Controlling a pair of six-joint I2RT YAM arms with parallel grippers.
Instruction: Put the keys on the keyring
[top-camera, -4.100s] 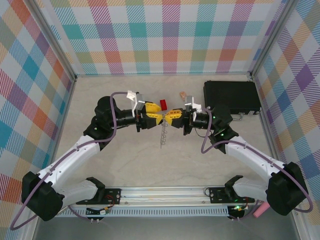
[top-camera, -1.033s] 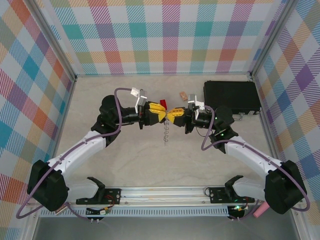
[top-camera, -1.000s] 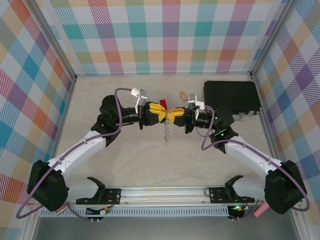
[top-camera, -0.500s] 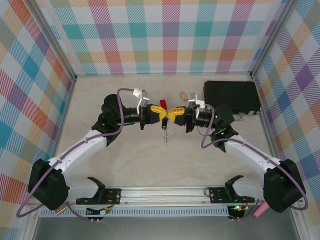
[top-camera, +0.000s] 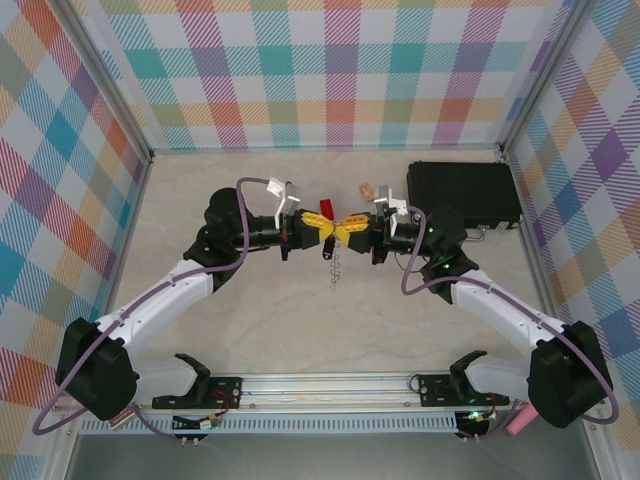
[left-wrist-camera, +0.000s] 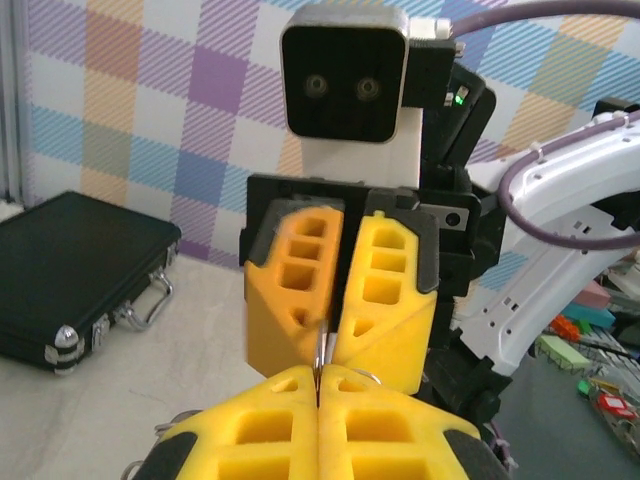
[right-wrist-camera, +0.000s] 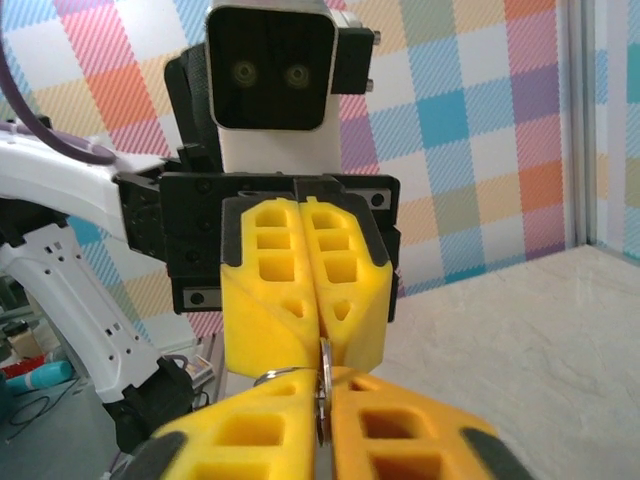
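My two grippers meet tip to tip above the table's middle, the left gripper (top-camera: 327, 232) facing the right gripper (top-camera: 346, 230). The keyring (left-wrist-camera: 318, 362) is a thin grey metal ring seen edge-on between them. My left gripper (left-wrist-camera: 318, 380) is shut on it. The right gripper (right-wrist-camera: 322, 392) has its jaws parted by a narrow gap, with the ring's edge (right-wrist-camera: 324, 372) still in that gap. Small wire loops and a dark bit (top-camera: 332, 262) dangle below the ring. I cannot tell if that bit is the keys.
A red block (top-camera: 325, 208) lies just beyond the grippers, and a small tan block (top-camera: 366, 188) farther back. A black case (top-camera: 463, 192) stands at the back right, also in the left wrist view (left-wrist-camera: 70, 275). Plaid walls close three sides.
The left gripper has shut on the ring over the last second. The right jaws have just parted slightly. Both grippers have shifted a little toward the back.
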